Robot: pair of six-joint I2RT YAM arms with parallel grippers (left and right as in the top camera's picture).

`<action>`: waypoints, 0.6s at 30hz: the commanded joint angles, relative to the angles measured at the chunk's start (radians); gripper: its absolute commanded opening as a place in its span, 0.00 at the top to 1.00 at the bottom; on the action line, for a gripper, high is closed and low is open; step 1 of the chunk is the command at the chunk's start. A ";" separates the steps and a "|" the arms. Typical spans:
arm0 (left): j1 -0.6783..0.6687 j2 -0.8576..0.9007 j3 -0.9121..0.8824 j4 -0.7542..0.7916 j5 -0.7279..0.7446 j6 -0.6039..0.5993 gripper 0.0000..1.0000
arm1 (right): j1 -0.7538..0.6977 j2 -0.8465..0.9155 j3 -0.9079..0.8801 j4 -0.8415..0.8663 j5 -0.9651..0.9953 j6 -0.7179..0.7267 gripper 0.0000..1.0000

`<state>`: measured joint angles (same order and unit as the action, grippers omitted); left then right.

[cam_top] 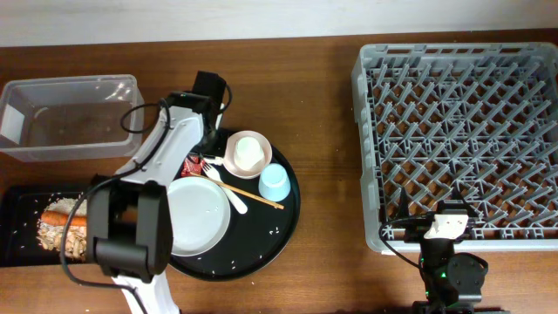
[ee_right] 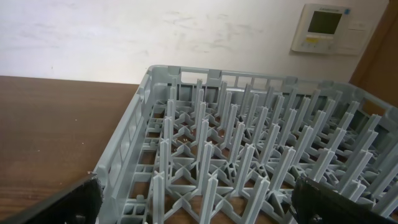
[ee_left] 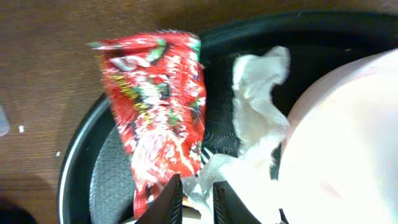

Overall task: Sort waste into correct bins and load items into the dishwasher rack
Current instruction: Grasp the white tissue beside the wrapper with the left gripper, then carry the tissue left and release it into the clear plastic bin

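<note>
In the left wrist view my left gripper (ee_left: 194, 200) is shut on crumpled white paper (ee_left: 256, 106), right beside the red shiny wrapper (ee_left: 155, 99) and the pinkish-white bowl (ee_left: 336, 143). From overhead, the left gripper (cam_top: 206, 153) is at the round tray's back left, by the wrapper (cam_top: 193, 163). The bowl (cam_top: 247, 154), light blue cup (cam_top: 274, 181), white plate (cam_top: 196, 215), fork (cam_top: 230, 195) and chopsticks (cam_top: 255, 197) lie there. My right gripper (cam_top: 445, 223) (ee_right: 199, 208) is open and empty at the front edge of the grey rack (cam_top: 462, 61) (ee_right: 205, 155).
The large round black tray (cam_top: 277, 240) holds the dishes. The clear tub (cam_top: 70, 113) stands at the back left. The shallow black tray (cam_top: 16, 228) at the front left holds rice with brown scraps (cam_top: 59, 237) and a carrot (cam_top: 66, 218). My left arm lies over it.
</note>
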<state>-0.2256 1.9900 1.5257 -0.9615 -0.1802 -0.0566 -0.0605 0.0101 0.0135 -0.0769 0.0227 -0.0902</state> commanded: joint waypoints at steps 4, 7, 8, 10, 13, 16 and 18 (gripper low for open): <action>0.011 -0.026 0.016 -0.024 0.000 -0.010 0.99 | -0.007 -0.006 -0.008 -0.003 0.009 -0.007 0.01; 0.011 -0.027 0.016 -0.027 0.010 -0.010 0.99 | -0.007 -0.006 -0.008 -0.003 0.009 -0.007 0.01; 0.011 -0.027 0.016 -0.027 0.023 -0.010 0.99 | -0.007 -0.006 -0.008 -0.003 0.009 -0.007 0.01; 0.011 -0.029 0.016 -0.025 0.047 -0.010 0.99 | -0.007 -0.006 -0.008 -0.003 0.009 -0.007 0.01; 0.015 -0.041 0.017 -0.024 0.053 -0.028 1.00 | -0.007 -0.006 -0.008 -0.003 0.009 -0.006 0.01; 0.044 -0.080 0.023 -0.023 0.076 -0.088 0.99 | -0.007 -0.006 -0.008 -0.003 0.009 -0.007 0.01; 0.080 -0.118 0.034 -0.023 0.148 -0.089 0.99 | -0.007 -0.006 -0.008 -0.003 0.009 -0.006 0.01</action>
<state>-0.1947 1.9659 1.5291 -0.9840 -0.1192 -0.1051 -0.0605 0.0101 0.0135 -0.0769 0.0227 -0.0902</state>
